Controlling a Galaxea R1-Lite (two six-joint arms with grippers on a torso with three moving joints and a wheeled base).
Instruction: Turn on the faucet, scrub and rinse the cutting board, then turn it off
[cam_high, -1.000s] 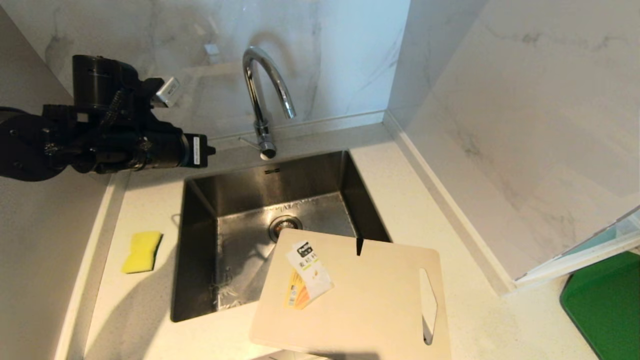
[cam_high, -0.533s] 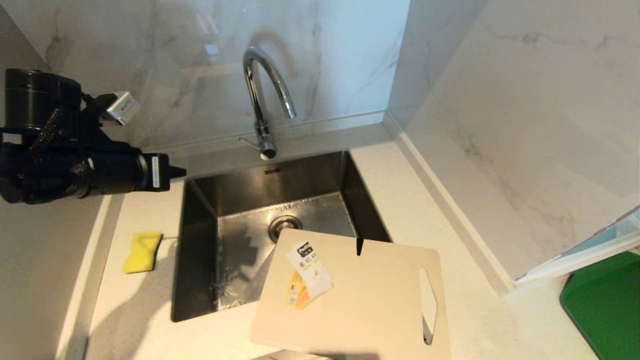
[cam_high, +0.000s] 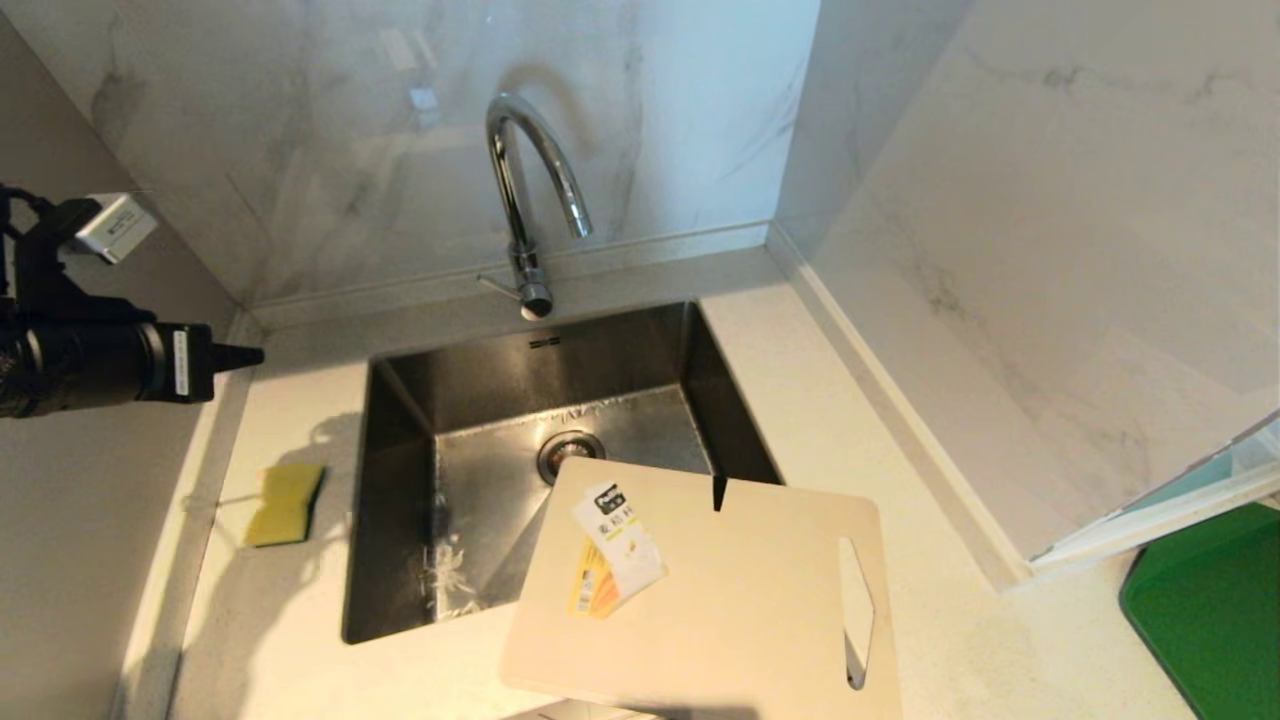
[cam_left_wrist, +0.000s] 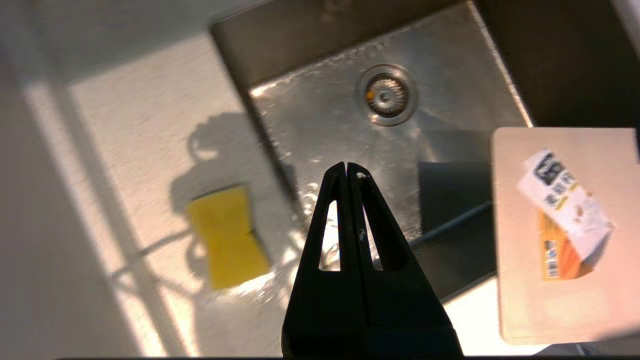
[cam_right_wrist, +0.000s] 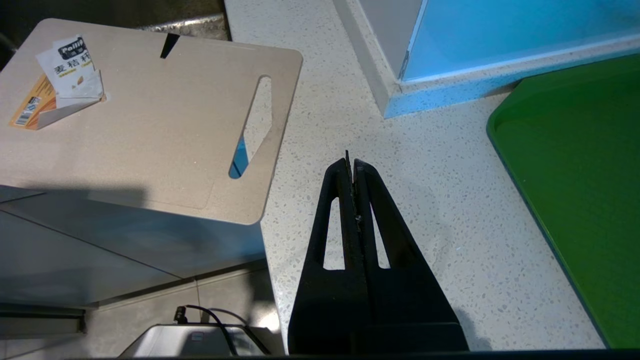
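The chrome gooseneck faucet (cam_high: 527, 195) stands behind the steel sink (cam_high: 400, 520), its small lever sticking out at the base; no water runs. The pale beige cutting board (cam_high: 740, 610) (cam_left_wrist: 565, 300) (cam_right_wrist: 135, 135) lies over the sink's near right corner, paper label on top. My left gripper (cam_high: 255, 353) (cam_left_wrist: 346, 167) is shut and empty, hanging at the far left edge of the head view, high above the counter and well left of the faucet. My right gripper (cam_right_wrist: 351, 162) is shut and empty over the counter, right of the board's handle hole.
A yellow sponge (cam_high: 286, 503) (cam_left_wrist: 227, 235) lies on the counter left of the sink. A dark green mat (cam_high: 1215, 610) (cam_right_wrist: 580, 165) sits at the right. Marble walls close in behind and to the right.
My left arm has swung left, away from the faucet, toward the left edge of the head view. The board, sponge and faucet have stayed put.
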